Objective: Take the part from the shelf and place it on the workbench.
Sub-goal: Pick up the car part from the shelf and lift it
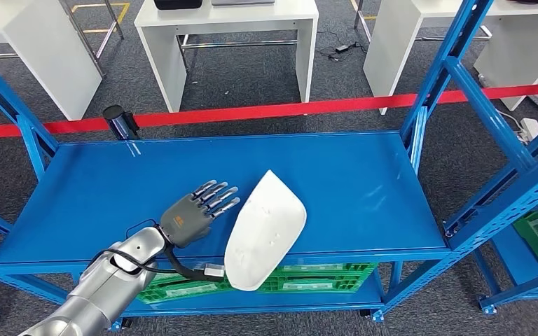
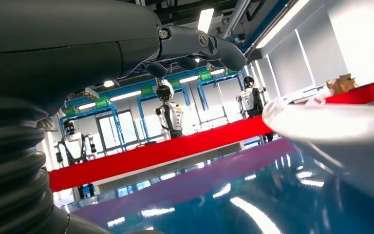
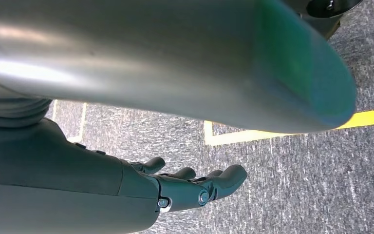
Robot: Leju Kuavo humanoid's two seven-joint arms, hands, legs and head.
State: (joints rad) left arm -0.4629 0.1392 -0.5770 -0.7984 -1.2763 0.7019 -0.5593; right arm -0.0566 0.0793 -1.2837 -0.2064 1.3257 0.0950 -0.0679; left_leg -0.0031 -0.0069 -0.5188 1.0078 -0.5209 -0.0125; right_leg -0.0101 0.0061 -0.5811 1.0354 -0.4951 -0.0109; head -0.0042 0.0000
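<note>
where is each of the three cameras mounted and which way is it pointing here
Head view: high on the body, looking forward and down at the blue shelf, the white part, the silver left arm and open left robot hand.
Left wrist view: behind the left robot hand, low over the shelf surface, facing the red barrier tape and other robots standing beyond.
Right wrist view: on the hanging right arm, facing the grey carpet floor; right robot hand holds nothing.
Shared: head and left wrist views both show the white part, the shelf and the red tape.

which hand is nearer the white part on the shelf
Left. The left hand is over the blue shelf, fingers spread, right beside the white part, apart from it. The right hand hangs over grey carpet floor, away from the shelf.
</note>
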